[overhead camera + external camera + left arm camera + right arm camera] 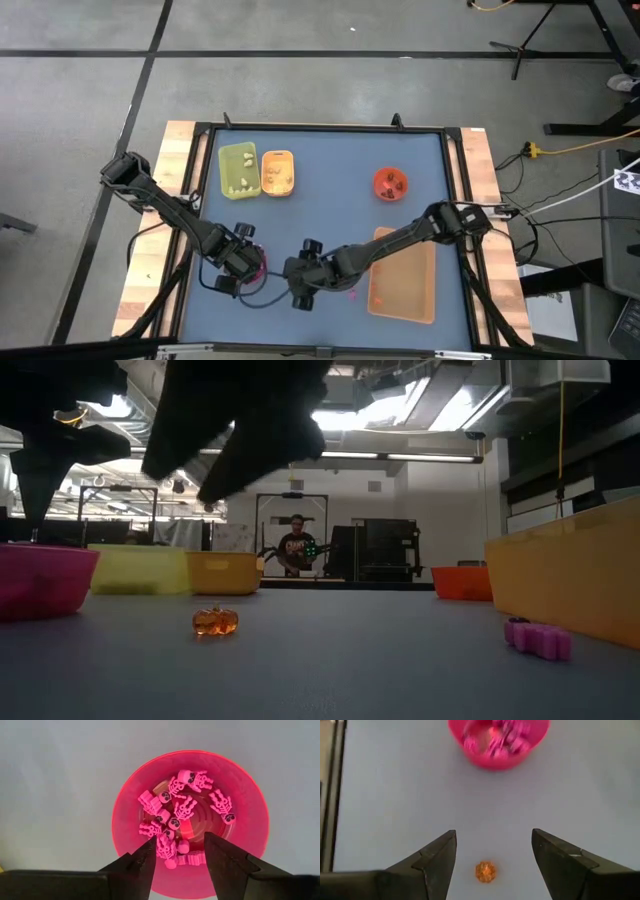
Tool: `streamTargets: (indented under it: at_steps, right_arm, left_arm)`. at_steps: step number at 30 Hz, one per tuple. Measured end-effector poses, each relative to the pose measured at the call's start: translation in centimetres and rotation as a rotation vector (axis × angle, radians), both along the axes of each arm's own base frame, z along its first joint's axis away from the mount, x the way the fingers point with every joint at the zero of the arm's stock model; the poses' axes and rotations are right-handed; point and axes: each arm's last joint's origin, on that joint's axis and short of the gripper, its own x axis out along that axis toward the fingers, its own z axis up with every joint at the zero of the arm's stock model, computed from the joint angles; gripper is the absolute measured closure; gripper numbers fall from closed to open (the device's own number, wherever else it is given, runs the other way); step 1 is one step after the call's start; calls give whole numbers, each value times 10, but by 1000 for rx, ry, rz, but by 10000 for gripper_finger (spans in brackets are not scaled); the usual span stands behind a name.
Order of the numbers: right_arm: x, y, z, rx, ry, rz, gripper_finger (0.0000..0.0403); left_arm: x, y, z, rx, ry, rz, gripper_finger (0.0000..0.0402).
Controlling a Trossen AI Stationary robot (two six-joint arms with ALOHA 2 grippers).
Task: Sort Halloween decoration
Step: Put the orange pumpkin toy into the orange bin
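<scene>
From above we saw the green tray (pixel 238 168) and the small orange tray (pixel 278 172) side by side at the far left of the blue worktop (pixel 330 160), each with pale trinkets inside. The red bowl (pixel 390 184) held dark bits; the large tan tray (pixel 404 280) sat near right.

From worktop height an orange pumpkin (pixel 215 621) and a pink trinket (pixel 538 638) lay loose.

The left wrist view showed the left gripper (pixel 180 860), fingers parted and empty, over the pink bowl (pixel 250 805) full of pink skeletons (pixel 186 809).

In the right wrist view the right gripper (pixel 495 856) stood wide open, the pumpkin between its fingers. We read no writing.
</scene>
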Motion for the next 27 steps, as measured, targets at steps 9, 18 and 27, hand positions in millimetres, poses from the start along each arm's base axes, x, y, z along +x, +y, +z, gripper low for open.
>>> streamTargets:
  at_steps: [9, 18, 27]
  right_arm:
    - [5, 5, -38, -41, 88, 60, 146]
    - [5, 4, -54, -61, 136, 59, 146]
    - [2, 4, -68, -76, 211, 66, 146]
  left_arm:
    - [1, 0, 0, -2, -8, 0, 254]
    - [2, -1, 0, -13, -25, 1, 254]
    - [2, -1, 0, -16, -25, 18, 254]
